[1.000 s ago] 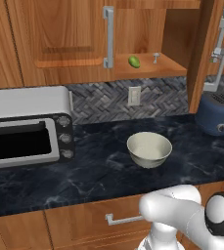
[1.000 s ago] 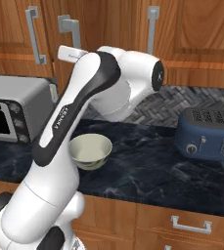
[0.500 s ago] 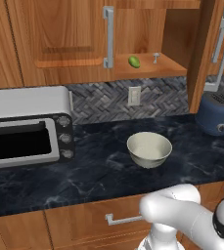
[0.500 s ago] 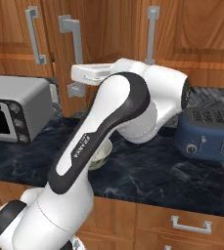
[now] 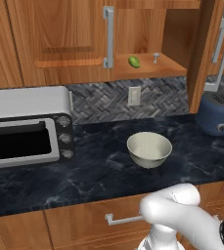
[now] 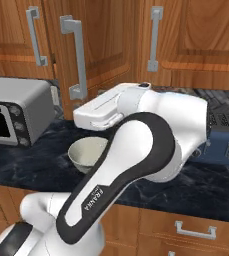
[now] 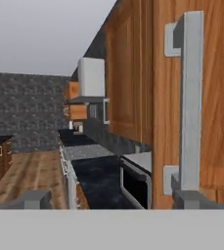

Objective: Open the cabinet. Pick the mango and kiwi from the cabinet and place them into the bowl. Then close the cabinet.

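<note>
While the cabinet [image 5: 147,29] is hanging half open, we're seeing its right door [image 5: 201,53] swung out | mango [image 5: 134,61] is sitting on the shelf | bowl [image 5: 149,149] is waiting on the counter [image 5: 84,171] below | gripper [image 7: 111,200] fingers are standing wide apart, holding nothing, beside a door handle [image 7: 189,97]

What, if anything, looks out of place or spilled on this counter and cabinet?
Nothing stands out. The cabinet has one door swung open, the mango lies on its shelf, and the bowl sits upright on the counter.
</note>
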Robot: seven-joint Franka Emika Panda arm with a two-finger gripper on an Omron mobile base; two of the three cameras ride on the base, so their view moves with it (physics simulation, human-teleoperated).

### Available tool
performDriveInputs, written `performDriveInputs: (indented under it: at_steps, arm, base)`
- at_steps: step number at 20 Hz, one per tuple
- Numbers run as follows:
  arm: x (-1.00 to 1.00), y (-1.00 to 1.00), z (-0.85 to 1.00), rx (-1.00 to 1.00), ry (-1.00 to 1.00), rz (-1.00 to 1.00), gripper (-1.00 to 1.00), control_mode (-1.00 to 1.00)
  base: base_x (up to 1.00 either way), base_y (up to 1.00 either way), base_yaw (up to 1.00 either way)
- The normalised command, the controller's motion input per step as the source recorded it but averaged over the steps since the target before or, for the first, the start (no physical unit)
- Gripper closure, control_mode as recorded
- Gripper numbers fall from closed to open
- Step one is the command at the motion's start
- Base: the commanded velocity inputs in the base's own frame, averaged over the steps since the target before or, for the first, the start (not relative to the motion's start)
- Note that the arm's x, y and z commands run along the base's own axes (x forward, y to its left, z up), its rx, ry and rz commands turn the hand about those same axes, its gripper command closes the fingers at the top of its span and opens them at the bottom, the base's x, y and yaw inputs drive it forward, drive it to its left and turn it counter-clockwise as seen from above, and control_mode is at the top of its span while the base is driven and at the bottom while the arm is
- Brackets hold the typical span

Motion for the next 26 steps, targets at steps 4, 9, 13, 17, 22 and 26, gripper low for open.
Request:
performDriveInputs:
  at_steps: [4,9,13,17,22,26]
  arm:
    - [-0.36,1.00,-0.55,-0.18,-0.06,-0.07,-1.00,-1.00]
    - [-0.02,1.00,-0.63,-0.10,-0.06,-0.27,-1.00,-1.00]
    - [0.00,1.00,-0.68,-0.19,-0.04,-0.33,-1.00,-1.00]
    - [-0.13,0.85,0.00,0.00,-0.26,-0.43,-1.00,-1.00]
    - [0.03,0.79,0.08,0.03,-0.32,-0.50,-1.00,-1.00]
    - [0.32,0.10,0.01,0.00,-0.12,-0.63,-1.00,-1.00]
  base:
    - [0.00,0.00,0.00]
    - [0.00,0.00,0.00]
    - [0.00,0.00,0.00]
    - [0.00,0.00,0.00]
    - [0.00,0.00,0.00]
    - [0.00,0.00,0.00]
